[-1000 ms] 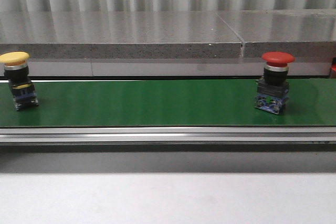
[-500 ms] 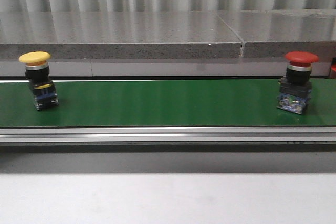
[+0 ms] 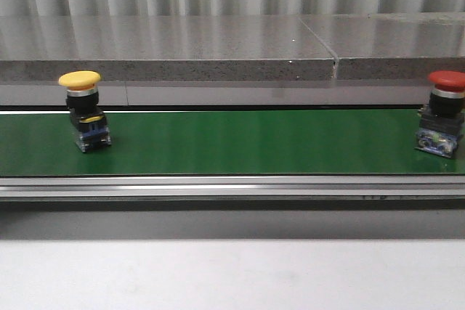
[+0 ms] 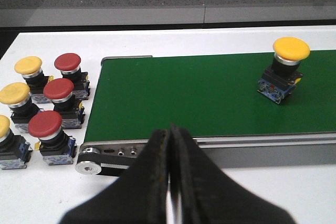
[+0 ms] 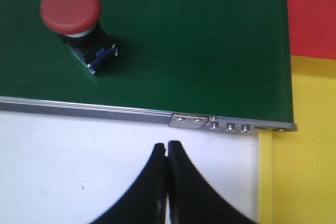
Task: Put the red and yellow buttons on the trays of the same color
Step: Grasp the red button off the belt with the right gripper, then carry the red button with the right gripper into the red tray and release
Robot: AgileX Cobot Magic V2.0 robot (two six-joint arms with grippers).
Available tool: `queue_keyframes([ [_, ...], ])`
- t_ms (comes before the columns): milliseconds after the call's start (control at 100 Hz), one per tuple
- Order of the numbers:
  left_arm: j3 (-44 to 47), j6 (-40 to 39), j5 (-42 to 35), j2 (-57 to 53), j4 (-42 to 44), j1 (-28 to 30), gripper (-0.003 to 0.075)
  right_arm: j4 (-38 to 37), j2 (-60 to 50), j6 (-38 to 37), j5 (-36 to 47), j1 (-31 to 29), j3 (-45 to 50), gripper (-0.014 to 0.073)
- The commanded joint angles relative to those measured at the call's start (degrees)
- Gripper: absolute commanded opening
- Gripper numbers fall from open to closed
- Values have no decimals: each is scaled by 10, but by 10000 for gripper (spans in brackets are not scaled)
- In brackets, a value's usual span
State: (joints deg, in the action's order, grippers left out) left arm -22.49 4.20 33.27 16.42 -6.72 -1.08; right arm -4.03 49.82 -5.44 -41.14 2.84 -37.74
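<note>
Front cam: yellow button sits at 9 o'clock on the belt, red button at 3. Left wrist: left gripper pressed together, empty. Right wrist: right gripper also closed; I'd open first, then grab the red one by its body.

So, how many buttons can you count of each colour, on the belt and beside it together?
Yellow buttons: 4 (1 on the green belt, 3 beside its end)
Red buttons: 4 (1 on the belt, 3 beside its end)
Total: 8
</note>
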Motion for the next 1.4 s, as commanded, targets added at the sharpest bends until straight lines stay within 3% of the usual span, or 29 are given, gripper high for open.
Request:
queue_keyframes([
  [0, -15, -1, -45, 5, -9, -4, -20, -2, 12, 0, 24, 0, -21, 50],
  [110, -15, -1, -45, 5, -9, -4, -20, -2, 12, 0, 22, 0, -21, 276],
  [230, -15, -1, -45, 5, -9, -4, -20, -2, 12, 0, 21, 0, -21, 601],
  [280, -13, -1, -45, 5, -9, -4, -20, -2, 12, 0, 22, 0, -21, 671],
  [500, -13, -1, -45, 5, -9, -4, -20, 8, 43, 0, 5, 0, -43, 635],
  [880, -13, -1, -45, 5, -9, -4, -20, 8, 211, 0, -8, -2, -164, 635],
  [1150, -13, -1, -45, 5, -9, -4, -20, 7, 308, 3, 18, -14, -197, 612],
  [1250, -13, -1, -45, 5, -9, -4, -20, 7, 329, 3, 11, -25, -201, 456],
  [1390, -13, -1, -45, 5, -9, -4, -20, 7, 330, 3, 12, -31, -206, 150],
])
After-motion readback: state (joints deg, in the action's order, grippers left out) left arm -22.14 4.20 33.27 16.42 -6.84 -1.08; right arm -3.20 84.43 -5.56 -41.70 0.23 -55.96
